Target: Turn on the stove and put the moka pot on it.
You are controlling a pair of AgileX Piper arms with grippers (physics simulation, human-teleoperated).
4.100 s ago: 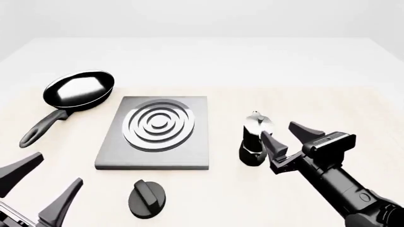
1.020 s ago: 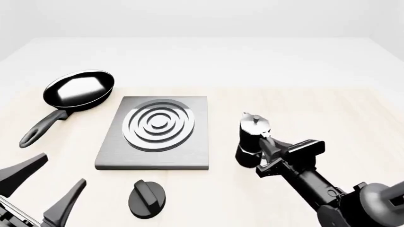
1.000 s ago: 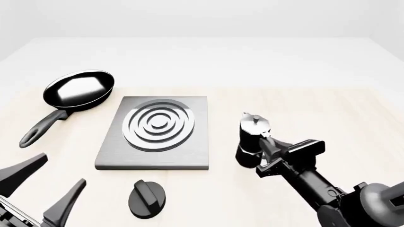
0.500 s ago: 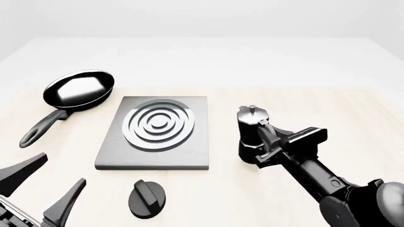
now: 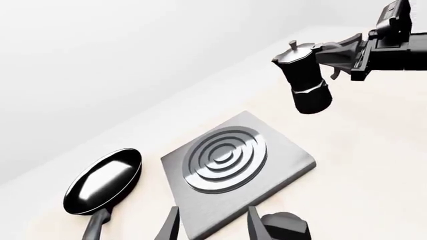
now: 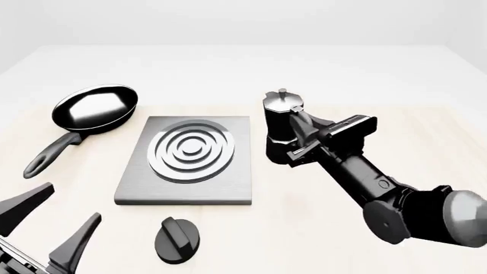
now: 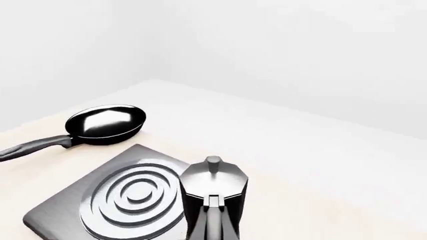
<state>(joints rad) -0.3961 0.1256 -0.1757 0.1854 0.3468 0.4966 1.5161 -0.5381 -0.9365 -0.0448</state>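
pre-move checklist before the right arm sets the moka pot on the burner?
1. Grip: right gripper shut on the black faceted moka pot with silver lid, at its handle side: ok.
2. Pot clear of the table: lifted, per left wrist view: ok.
3. Pot upright: ok.
4. Landing spot: silver concentric burner rings on the flat grey square stove plate are bare; black frying pan sits apart to the left: ok.
5. Pot over the rings: it hangs beside the plate's right edge: not ok.
6. Round black knob turned on: cannot tell; left gripper is open, off the knob.
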